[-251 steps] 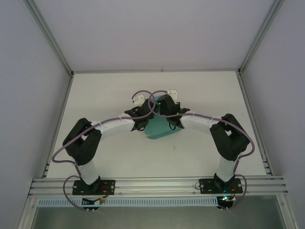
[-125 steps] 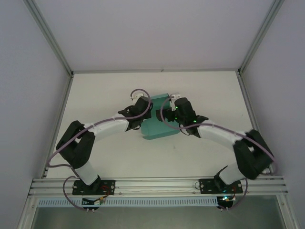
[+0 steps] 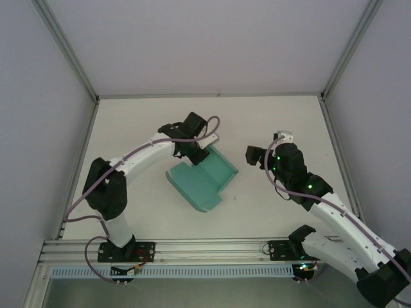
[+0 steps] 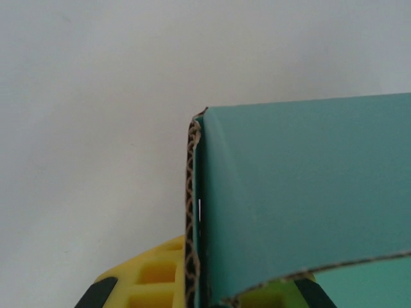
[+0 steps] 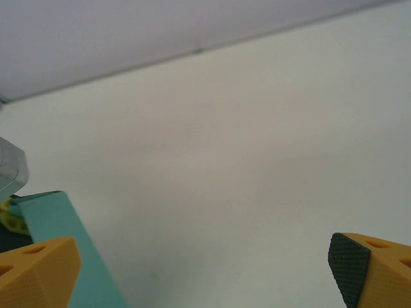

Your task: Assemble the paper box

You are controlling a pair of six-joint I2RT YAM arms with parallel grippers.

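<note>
Left jaws pinch one wall of the paper box [image 3: 200, 181], with the cardboard edge squeezed between them. Right jaws are wide open and hold nothing. A second ago both arms were bunched over the box; now the right arm has backed off to the right of the frame. The box has slid toward the lower left of the desk [image 3: 148, 215], its top open. I think flaps still need folding.

A robot lab cell: white table [image 3: 270, 122], plain walls [image 3: 212, 45], aluminium rails [image 3: 212, 247].
</note>
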